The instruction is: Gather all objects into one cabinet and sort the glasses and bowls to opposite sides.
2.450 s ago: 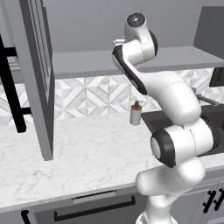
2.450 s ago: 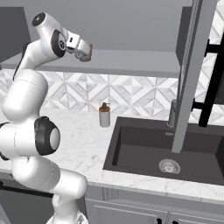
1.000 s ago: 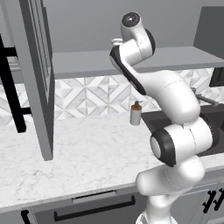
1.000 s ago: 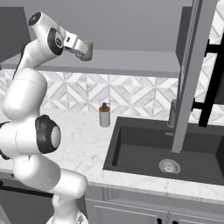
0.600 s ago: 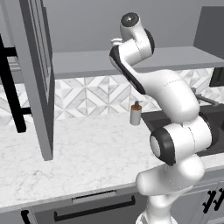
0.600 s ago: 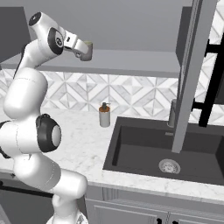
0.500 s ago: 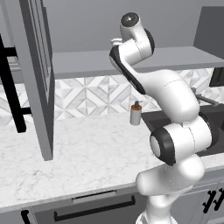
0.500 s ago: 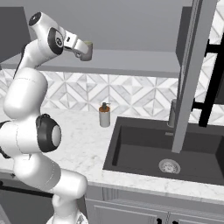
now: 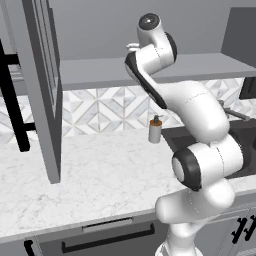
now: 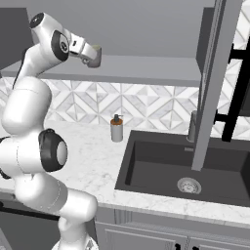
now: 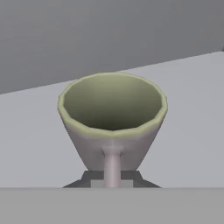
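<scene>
arm reaching up to the grey shelf (image 10: 146,68), gripper (image 10: 93,57) pinched tight on the handle of the little greyish tumbler (image 11: 113,120), tumbler upright just over the shelf top, soap bottle (image 10: 116,129) down on the counter (image 9: 100,170)

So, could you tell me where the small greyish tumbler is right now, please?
The tumbler sits upright in the gripper, which is shut on it, up over the grey shelf, left of the sink in the right base view.

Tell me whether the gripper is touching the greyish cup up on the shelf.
Touching. In the hand view the gripper is shut on the cup, its dark fingertips against the handle. In the right base view the cup sits at the hand's end.
</scene>
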